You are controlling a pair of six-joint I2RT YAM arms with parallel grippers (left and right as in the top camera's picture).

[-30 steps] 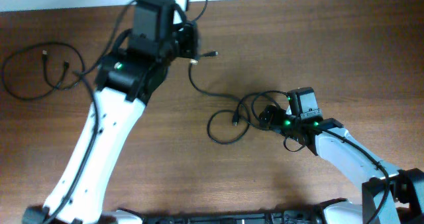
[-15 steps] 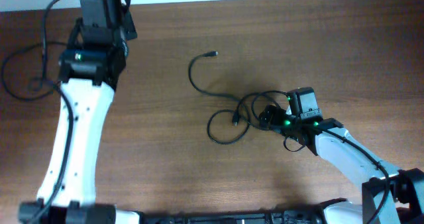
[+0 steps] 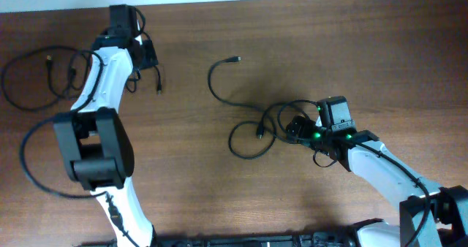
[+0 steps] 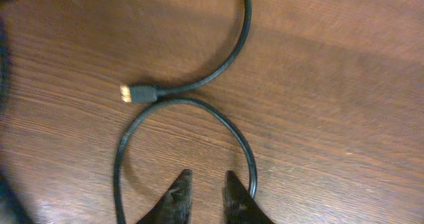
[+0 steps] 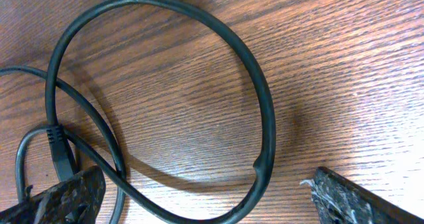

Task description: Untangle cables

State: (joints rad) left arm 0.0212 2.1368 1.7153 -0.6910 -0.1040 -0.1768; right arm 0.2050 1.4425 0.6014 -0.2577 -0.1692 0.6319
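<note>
Cable loop [image 4: 179,100] cut off at left wrist view's bottom edge, right gripper [image 5: 202,184] jaws cropped into frame corners

Thick black cable [image 5: 264,105] lies in one wide loop on wood-grain table [image 5: 344,58]. Slimmer strand crosses loop's left side; black plug [image 5: 61,154] sits there. Right gripper [image 5: 205,201] fingertips [image 5: 73,192] spread wide, loop's near arc between them

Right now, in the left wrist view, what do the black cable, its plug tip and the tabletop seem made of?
Thin black cable: probably rubber or PVC jacket, smooth semi-matte; it bends in soft curves.
Small gold-coloured plug tip: likely plated metal, from its bright glint.
Brown tabletop: wood or wood-look laminate, visible grain, slight gloss; cannot tell which.
</note>
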